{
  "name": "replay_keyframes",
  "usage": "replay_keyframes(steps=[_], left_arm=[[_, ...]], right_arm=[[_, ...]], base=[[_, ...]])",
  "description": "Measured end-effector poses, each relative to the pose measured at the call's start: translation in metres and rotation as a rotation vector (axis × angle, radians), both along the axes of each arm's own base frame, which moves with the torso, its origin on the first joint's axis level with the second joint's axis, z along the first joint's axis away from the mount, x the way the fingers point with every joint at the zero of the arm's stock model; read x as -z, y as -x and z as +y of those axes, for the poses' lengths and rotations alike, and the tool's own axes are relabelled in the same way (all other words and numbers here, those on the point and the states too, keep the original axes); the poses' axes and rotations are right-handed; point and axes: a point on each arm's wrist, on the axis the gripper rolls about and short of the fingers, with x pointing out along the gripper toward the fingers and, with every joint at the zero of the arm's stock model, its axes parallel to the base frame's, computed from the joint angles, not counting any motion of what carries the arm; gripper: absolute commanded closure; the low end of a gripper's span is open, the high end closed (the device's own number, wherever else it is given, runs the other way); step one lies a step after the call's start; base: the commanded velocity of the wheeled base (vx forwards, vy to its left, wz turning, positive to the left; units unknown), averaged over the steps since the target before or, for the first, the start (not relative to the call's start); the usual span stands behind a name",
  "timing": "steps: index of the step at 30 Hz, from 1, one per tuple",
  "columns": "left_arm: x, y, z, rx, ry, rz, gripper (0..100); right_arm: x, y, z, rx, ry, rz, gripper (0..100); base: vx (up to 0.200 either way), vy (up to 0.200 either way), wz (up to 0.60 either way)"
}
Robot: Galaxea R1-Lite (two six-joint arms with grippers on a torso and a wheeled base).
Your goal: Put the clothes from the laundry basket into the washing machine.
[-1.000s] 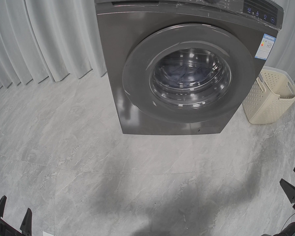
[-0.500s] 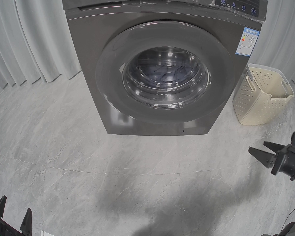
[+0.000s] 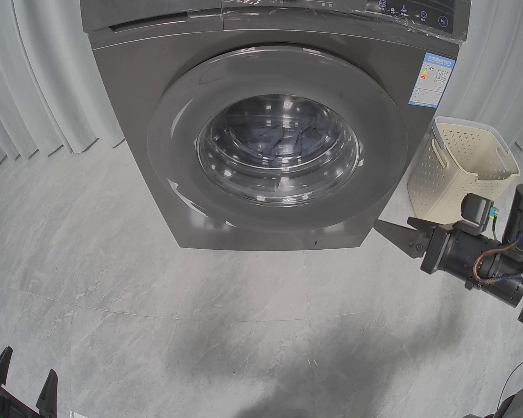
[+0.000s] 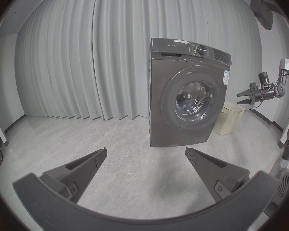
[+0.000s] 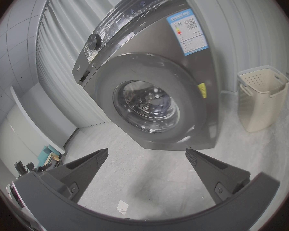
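Observation:
The grey washing machine (image 3: 128,76) stands ahead with its round door (image 3: 174,146) closed. Dark blue clothes (image 3: 279,137) show behind the glass, and again in the right wrist view (image 5: 160,101). A cream laundry basket (image 3: 465,164) stands on the floor at the machine's right side, and nothing shows inside it. My right gripper (image 3: 392,223) hangs open in the air in front of the basket, level with the machine's lower right corner, holding nothing. My left gripper (image 3: 28,362) is low at the near left, open and holding nothing.
Pale curtains (image 3: 35,59) hang behind the machine and the basket. Bare grey tiled floor (image 3: 215,320) stretches between me and the machine. A small white scrap (image 5: 122,206) lies on the floor near me.
The head camera has shifted, so the machine looks closer and further left. My right arm has come forward from the lower right edge and swung in toward the machine. The left gripper has moved a short way.

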Motion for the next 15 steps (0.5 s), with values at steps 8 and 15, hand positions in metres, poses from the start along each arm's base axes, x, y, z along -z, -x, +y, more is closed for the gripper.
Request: replay_keyframes(steps=[8,15], left_arm=[[0.000,0.000,0.000,0.003,0.002,0.000,0],[0.000,0.000,0.000,0.003,0.001,0.001,0]], right_arm=[[-0.012,-0.024,0.016,0.032,-0.048,-0.091,0],[-0.018,-0.035,0.020,0.040,-0.071,-0.132,0]], base=[[0.200,0.000,0.00],[0.171,0.000,0.00]])
